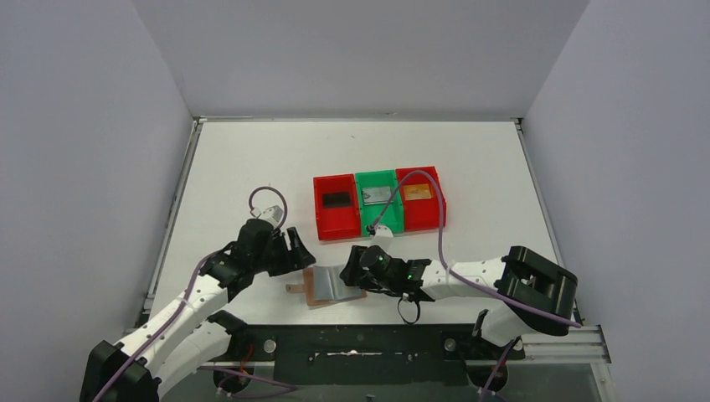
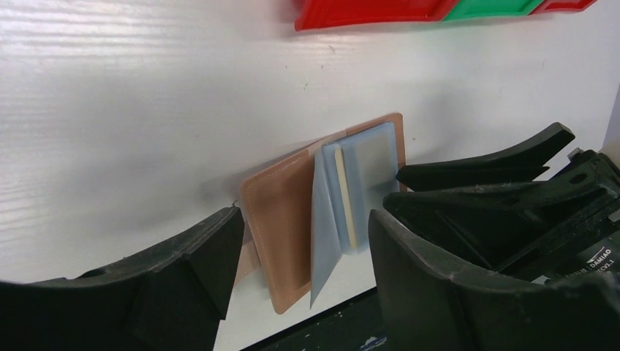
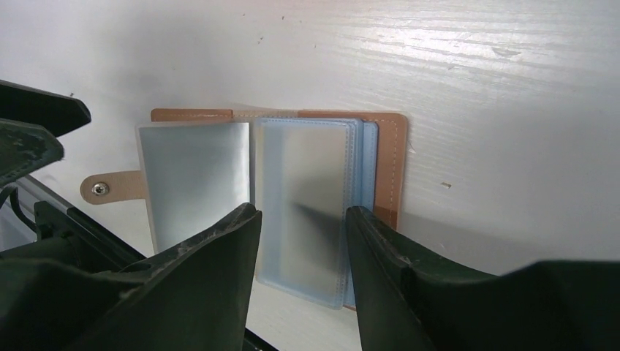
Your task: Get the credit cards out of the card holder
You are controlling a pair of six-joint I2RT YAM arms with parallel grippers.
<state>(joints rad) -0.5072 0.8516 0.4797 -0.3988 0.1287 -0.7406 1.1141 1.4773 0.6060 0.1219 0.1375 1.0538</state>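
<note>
Now your card holder (image 1: 333,286) lies open and flat by the near edge of the counter (image 1: 251,167), with its strap tab (image 1: 293,288) toward the left edge. Your right pincer (image 1: 356,266) has its jaws apart, straddling the blue pockets (image 3: 307,190). Your left pincer (image 1: 300,254) is open too, spanning the tan cover. Three credit cards (image 1: 336,199) sit in separate bins (image 1: 336,224) mid-counter.

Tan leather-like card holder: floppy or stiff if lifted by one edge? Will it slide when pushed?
Probably floppy: the tan bifold leather-like card holder lies open and its frosted plastic sleeves fan apart, one standing loose. It looks thin and light, so a push would likely slide it on the smooth white table.
</note>
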